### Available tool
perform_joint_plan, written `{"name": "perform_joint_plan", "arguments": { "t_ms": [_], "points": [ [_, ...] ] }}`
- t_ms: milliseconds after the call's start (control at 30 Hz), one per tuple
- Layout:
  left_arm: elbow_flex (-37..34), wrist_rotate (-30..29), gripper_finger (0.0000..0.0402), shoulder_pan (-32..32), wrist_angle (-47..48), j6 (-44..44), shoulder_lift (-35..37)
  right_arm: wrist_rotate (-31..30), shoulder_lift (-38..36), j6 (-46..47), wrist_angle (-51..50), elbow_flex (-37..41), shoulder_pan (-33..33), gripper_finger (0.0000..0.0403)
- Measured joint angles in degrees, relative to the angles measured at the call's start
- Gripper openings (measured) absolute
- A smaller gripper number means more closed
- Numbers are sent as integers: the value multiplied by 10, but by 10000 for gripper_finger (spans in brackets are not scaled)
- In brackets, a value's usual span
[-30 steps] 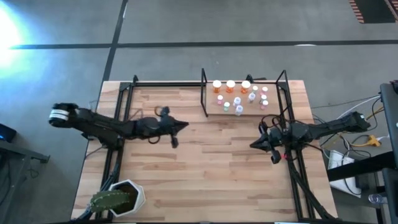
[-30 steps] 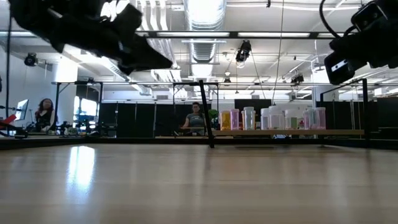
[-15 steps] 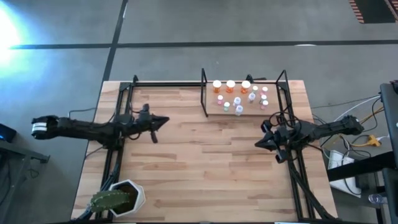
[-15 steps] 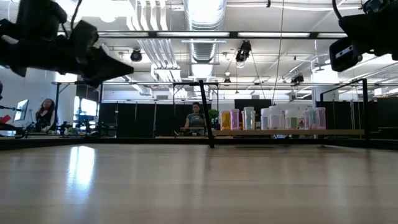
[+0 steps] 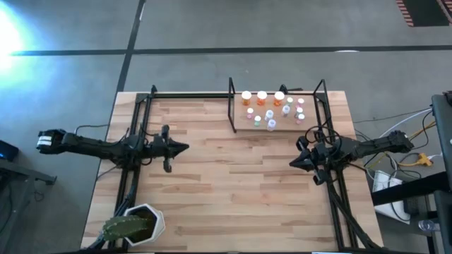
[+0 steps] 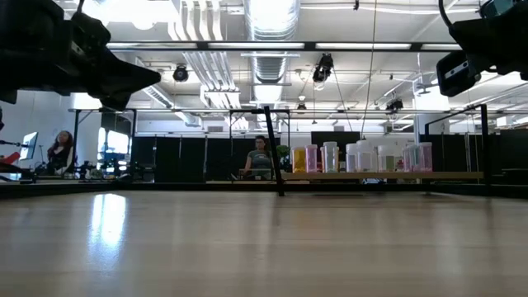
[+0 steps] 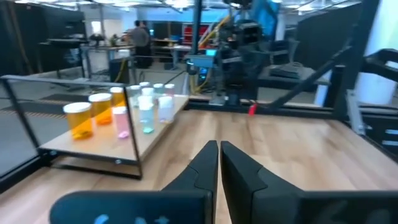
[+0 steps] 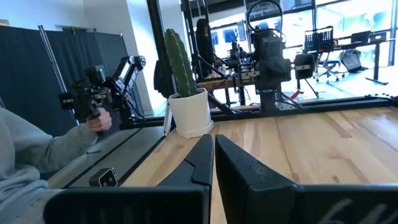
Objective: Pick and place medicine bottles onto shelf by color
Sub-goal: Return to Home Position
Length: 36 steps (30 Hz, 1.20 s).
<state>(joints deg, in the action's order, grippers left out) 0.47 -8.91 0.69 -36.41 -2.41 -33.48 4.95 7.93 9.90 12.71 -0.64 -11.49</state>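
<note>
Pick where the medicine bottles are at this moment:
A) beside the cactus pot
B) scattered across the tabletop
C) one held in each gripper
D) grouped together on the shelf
D: the medicine bottles all stand on the shelf, while the left gripper and right gripper are shut on nothing, away from it.

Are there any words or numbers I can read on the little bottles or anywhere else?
No text can be read in any view.
Medicine bottles on the shelf: any labels are too small and blurred to read.
White pot holding the cactus: no writing shows.
Striped floor marking: stripes only, no words.
</note>
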Motion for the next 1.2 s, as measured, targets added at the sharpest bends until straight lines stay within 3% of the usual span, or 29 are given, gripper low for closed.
{"name": "perform_joint_plan", "arguments": {
  "t_ms": [400,900,1200],
  "points": [
    [-1,0,3,10,113,12,96,0,1,7,-15,0,0,9],
    [-2,-10,3,10,328,11,322,-5,1,6,-31,0,0,9],
    [-2,-9,3,9,340,16,321,-6,3,6,-31,0,0,9]
  ]
}}
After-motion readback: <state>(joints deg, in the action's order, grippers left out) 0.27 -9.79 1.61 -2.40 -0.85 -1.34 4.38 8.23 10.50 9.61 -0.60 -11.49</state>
